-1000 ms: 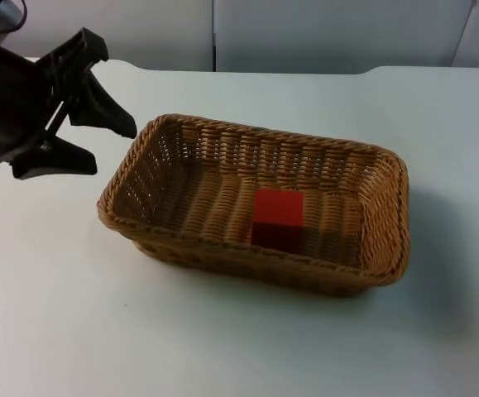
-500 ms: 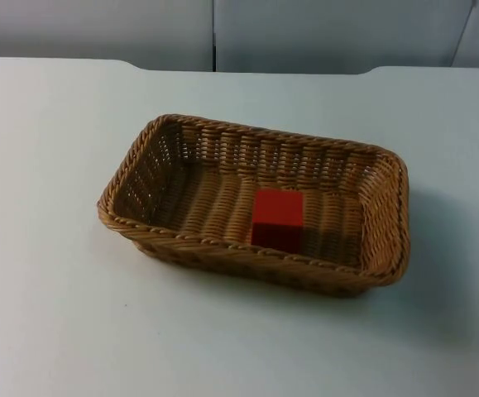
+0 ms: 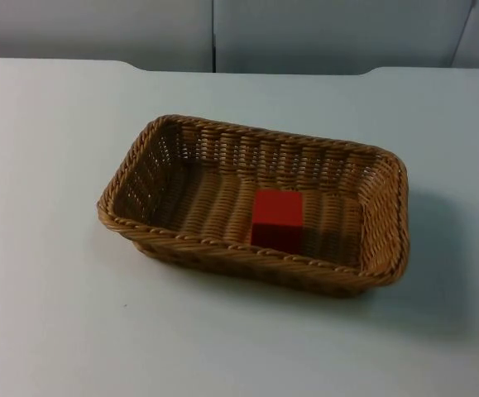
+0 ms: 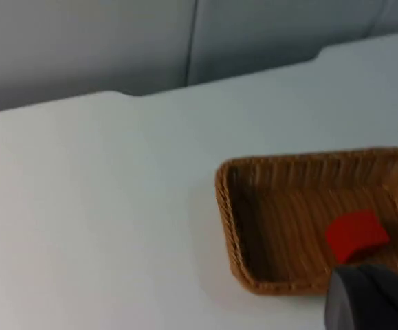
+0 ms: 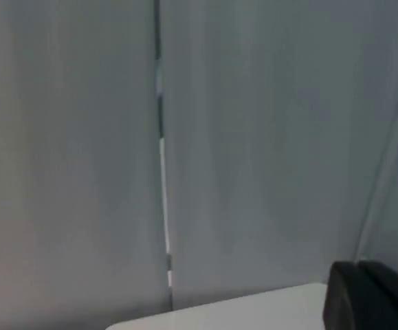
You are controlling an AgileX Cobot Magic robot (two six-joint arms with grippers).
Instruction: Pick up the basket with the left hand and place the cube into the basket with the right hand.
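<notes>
Wicker-woven brown rectangular basket (image 3: pixel 251 203) rests on the white surface (image 3: pixel 49 289), red cube (image 3: pixel 277 219) inside. Placement appears complete. Left pincer (image 4: pixel 370 299) hovers nearby, right pincer (image 5: pixel 372 295) faces the wall; their opening cannot be told. No further move seems needed.

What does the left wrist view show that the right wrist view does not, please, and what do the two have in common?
Left wrist view: the rectangular brown wicker basket stands on the white table top, and the red cube lies inside it on the basket's floor. A black fingertip of the left tool stands in front of the basket.

Right wrist view: mostly the grey partition wall with a vertical seam, plus a black fingertip of the right tool.

Both: the white table's edge and the grey wall behind it.
</notes>
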